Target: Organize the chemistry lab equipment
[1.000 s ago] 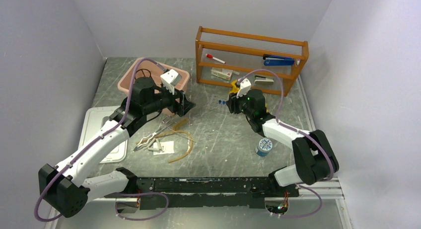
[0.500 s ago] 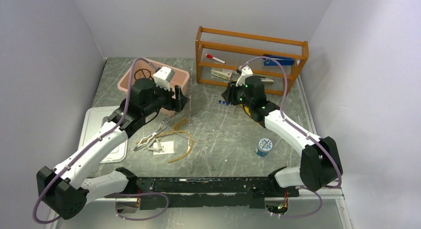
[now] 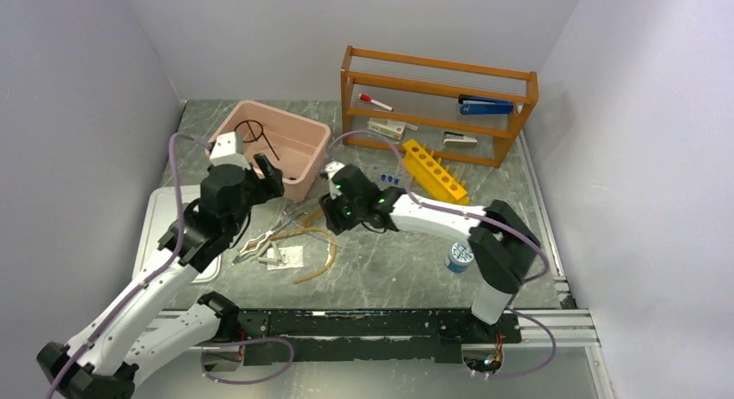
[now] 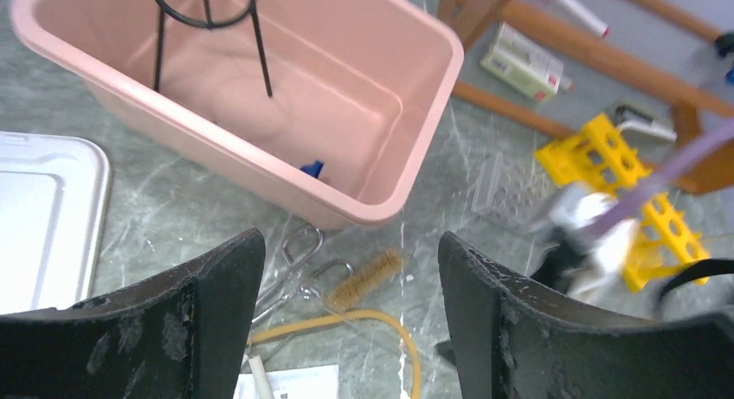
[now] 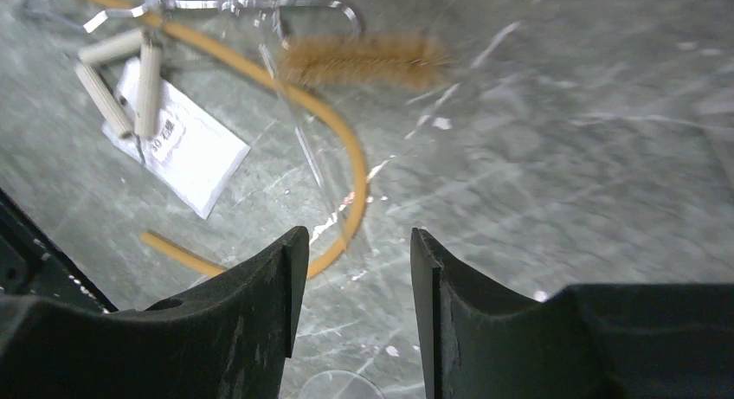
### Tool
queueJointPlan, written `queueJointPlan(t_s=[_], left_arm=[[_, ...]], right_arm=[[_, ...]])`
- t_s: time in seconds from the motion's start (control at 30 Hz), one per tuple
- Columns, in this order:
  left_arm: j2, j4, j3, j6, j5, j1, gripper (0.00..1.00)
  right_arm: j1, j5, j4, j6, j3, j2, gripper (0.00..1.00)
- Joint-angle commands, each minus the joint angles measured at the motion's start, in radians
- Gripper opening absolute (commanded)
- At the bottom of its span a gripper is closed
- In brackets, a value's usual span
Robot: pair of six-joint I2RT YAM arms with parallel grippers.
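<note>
View from above: right end effector (image 3: 329,212) hangs low over the tabletop (image 3: 407,243), tan rubber tubing (image 3: 330,257) just toward the arm bases from it. The silvery metal tongs (image 3: 255,243) lie further left. Left end effector (image 3: 270,172) sits by the pink bin (image 3: 327,139), which holds the black wire ring stand (image 3: 253,131), so the right arm looks nearer the tubing.

Left wrist: left end effector (image 4: 346,330) spread wide, empty, with the tubing (image 4: 381,319) and a bristle brush (image 4: 368,278) just below the bin wall (image 4: 363,213).

Right wrist: right end effector (image 5: 355,304) moderately open, empty. Tubing (image 5: 346,157) curves straight ahead of the gap, its arc bowing right and both ends trailing left. Thin glass rod (image 5: 299,144), faint, crosses it. A grasp at the arc's apex seems likeliest.
</note>
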Motion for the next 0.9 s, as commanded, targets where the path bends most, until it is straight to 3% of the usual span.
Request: queueJointPlan(t_s=[0.0, 0.27, 0.57, 0.87], left_arm=[[-0.077, 0.030, 0.011, -0.003, -0.135, -0.002, 0.77], [-0.071, 0.035, 0.033, 0.029, -0.144, -0.002, 0.77], [-0.056, 0.055, 0.021, 0.040, -0.134, -0.002, 0.77], [-0.052, 0.058, 0.018, 0.042, -0.136, -0.002, 0.78]], right_arm=[[0.067, 0.043, -0.155, -0.066, 0.123, 0.133, 0.50], [0.104, 0.042, -0.237, -0.121, 0.238, 0.272, 0.47], [0.129, 0.042, -0.286, -0.161, 0.301, 0.361, 0.33], [0.141, 0.112, -0.277, -0.183, 0.295, 0.348, 0.08]])
